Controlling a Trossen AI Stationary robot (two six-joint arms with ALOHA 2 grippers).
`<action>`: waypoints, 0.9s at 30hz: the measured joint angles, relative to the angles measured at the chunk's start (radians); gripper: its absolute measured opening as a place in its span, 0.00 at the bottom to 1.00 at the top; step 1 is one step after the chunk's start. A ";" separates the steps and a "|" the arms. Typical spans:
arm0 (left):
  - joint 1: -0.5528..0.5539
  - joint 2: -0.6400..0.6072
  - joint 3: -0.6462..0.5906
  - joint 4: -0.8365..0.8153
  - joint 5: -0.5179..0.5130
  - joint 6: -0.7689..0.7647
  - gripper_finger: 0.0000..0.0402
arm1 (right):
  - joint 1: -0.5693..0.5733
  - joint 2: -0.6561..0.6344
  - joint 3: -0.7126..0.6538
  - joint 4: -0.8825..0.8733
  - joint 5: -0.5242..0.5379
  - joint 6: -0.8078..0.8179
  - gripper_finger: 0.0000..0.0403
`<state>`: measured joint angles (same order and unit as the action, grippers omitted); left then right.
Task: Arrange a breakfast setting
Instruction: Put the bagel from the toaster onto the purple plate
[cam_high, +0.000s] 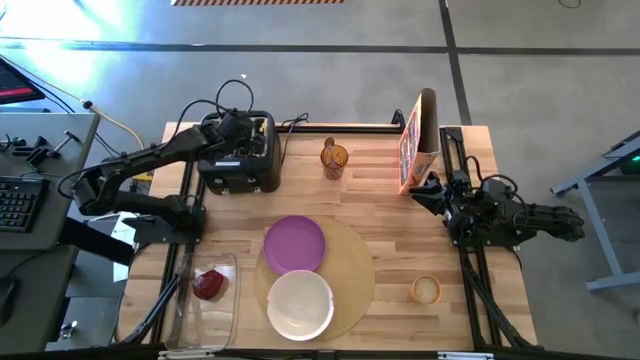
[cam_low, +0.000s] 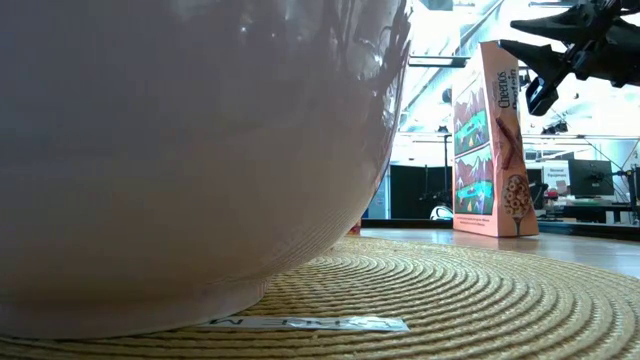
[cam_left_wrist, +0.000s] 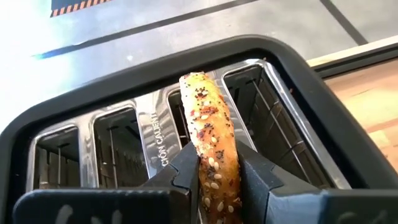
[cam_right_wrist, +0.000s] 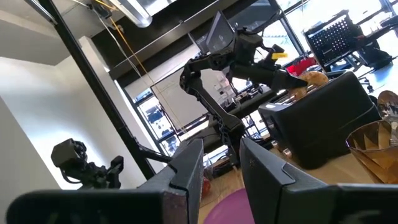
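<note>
My left claw (cam_left_wrist: 217, 177) pinches the bagel (cam_left_wrist: 213, 143) standing on edge in a slot of the toaster (cam_high: 240, 152) near the bench's far left corner, while my right claw (cam_right_wrist: 221, 168) waits slightly parted, empty, by the right edge.

placemat (cam_low: 480, 290): coarse woven fibre | bowl (cam_low: 180, 150): glossy, smooth | bagel (cam_left_wrist: 214, 146): seeded, rough | table (cam_high: 375, 190): probably wood
</note>
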<state>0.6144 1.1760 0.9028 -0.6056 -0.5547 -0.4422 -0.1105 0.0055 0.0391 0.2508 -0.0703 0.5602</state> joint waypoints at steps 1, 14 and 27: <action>0.000 -0.008 0.000 0.000 0.006 0.005 0.16 | 0.000 0.000 0.000 0.000 0.000 0.000 0.22; 0.000 -0.112 0.002 0.006 0.017 0.040 0.15 | 0.000 0.000 0.000 0.000 0.011 0.000 0.22; 0.000 -0.227 0.002 0.006 0.024 0.125 0.15 | 0.000 0.000 0.000 0.001 0.011 0.000 0.22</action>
<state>0.6140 0.9488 0.9051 -0.5996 -0.5311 -0.3175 -0.1108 0.0055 0.0391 0.2516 -0.0589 0.5606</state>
